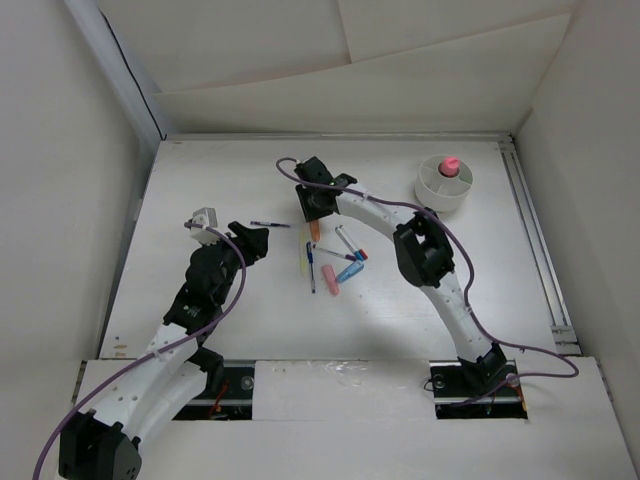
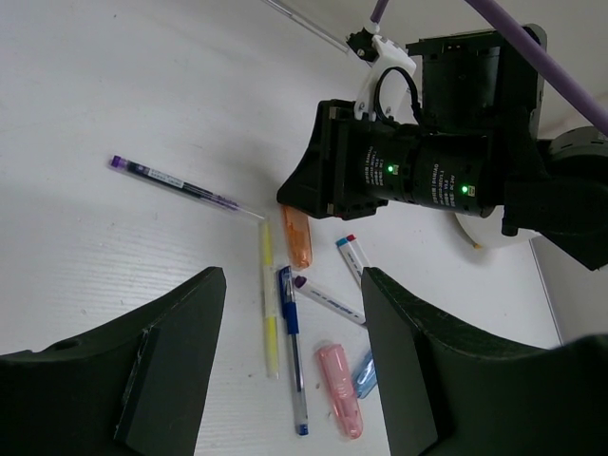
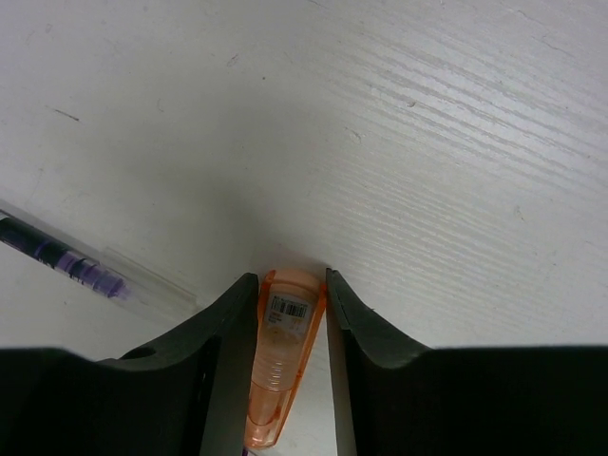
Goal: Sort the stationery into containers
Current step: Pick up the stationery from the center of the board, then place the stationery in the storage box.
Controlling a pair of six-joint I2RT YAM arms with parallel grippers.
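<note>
Pinching the orange piece point(image 3: 283, 366) flat on the desk point(image 1: 200, 170), centre of the top view, my right hand point(image 3: 291, 285) sits narrow against both its sides. My left hand point(image 2: 294, 275) gapes empty. The white tub point(image 1: 428, 196) waits upper right.

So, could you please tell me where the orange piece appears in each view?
Top external: orange piece at centre, under the right gripper.
Left wrist: piece just above centre.
Right wrist: piece at bottom centre, between the fingers.
Shared landmark: purple pen, left of it everywhere.
</note>
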